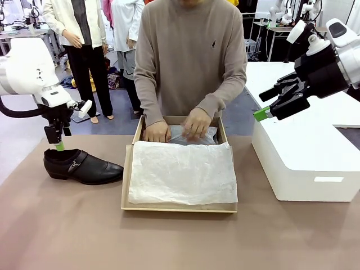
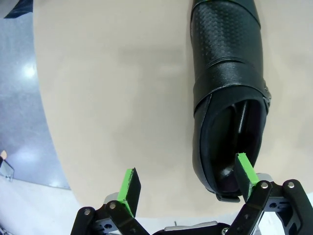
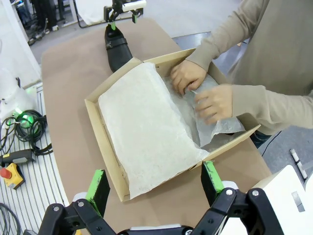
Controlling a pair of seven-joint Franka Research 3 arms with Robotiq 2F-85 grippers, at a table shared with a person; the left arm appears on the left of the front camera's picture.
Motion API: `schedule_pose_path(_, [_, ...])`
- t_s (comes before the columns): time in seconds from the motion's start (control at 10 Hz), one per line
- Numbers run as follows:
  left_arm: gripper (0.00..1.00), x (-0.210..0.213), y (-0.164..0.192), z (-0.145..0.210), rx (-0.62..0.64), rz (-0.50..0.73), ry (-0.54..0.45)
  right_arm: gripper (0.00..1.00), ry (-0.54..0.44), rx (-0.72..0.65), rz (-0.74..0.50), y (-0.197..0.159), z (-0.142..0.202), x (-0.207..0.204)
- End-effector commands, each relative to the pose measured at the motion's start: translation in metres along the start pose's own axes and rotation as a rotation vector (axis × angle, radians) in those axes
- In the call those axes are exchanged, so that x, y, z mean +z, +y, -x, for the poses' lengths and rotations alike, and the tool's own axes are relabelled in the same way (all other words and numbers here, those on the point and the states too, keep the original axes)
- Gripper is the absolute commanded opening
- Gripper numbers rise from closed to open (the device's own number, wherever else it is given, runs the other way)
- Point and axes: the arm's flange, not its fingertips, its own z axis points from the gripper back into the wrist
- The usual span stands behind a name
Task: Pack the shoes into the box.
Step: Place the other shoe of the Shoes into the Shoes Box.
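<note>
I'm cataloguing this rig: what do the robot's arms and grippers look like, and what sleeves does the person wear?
The left arm and right arm are glossy white, rounded; a black cable loops under the left. The left gripper and right gripper are black, with jointed linkage fingers tipped by bright green pads. The person's sleeves are long, plain taupe knit.

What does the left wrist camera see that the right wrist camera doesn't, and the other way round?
Left wrist camera adds: a close look into the shoe, with its dark inside, strap and textured toe.
Right wrist camera adds: the box, white tissue paper, the person's hands on paper inside it, and the open right gripper.
Both share: the shoe, the open left gripper at its heel, and the brown table.
</note>
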Motion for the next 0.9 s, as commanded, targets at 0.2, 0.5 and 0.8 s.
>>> schedule_pose_path(0.2, [1.00, -0.010, 0.012, 0.001, 0.021, 0.006, 0.009, 1.00, -0.023, 0.019, -0.014, -0.003, 0.000, -0.002])
schedule_pose_path(0.5, [1.00, -0.019, 0.015, 0.001, 0.024, 0.037, -0.004, 1.00, -0.023, 0.019, -0.014, -0.003, 0.000, -0.002])
schedule_pose_path(0.8, [1.00, -0.028, 0.018, 0.003, 0.025, 0.061, -0.007, 1.00, -0.023, 0.019, -0.014, -0.003, 0.000, -0.002])
